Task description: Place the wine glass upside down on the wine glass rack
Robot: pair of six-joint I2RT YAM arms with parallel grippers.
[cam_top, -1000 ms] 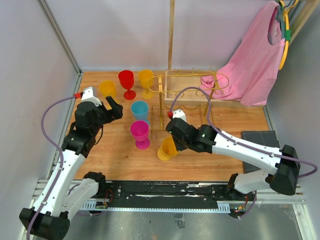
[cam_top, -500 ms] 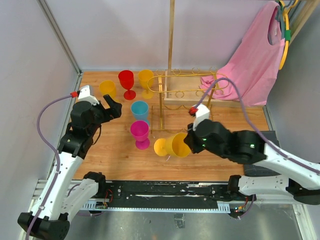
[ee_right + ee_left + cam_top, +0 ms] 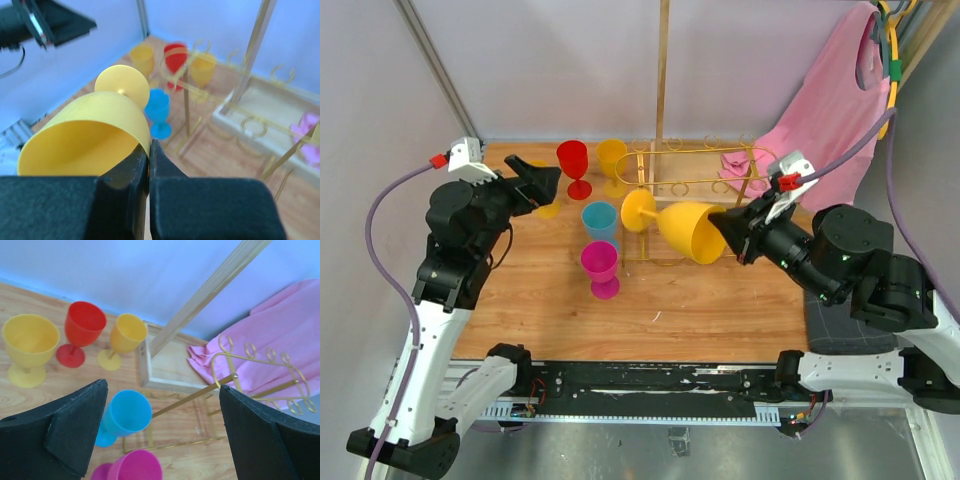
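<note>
Wooden surface [image 3: 720, 300] between pale walls, from above: the wine glass rack [image 3: 710, 150] stands near the back, with a pink cloth [image 3: 830, 110] behind its right end. The right hand [image 3: 728, 232] is raised in front of the rack, clamped on the rim of the yellow wine glass [image 3: 688, 232]. The glass lies sideways in the air, foot pointing left and overlapping the rack's left end. The left hand [image 3: 542, 182] hovers left of the rack, spread wide and holding nothing. A red goblet [image 3: 573, 163], blue goblet [image 3: 600, 220] and magenta goblet [image 3: 600, 265] stand left of the rack.

Left wrist view: the fingers [image 3: 75, 430] sit far apart, the rack at right against the cloth.

Right wrist view: the fingers [image 3: 125, 200] pinch the glass wall at its rim, mouth nearest the camera, with the rack beyond and to the right; whether they touch is unclear
</note>
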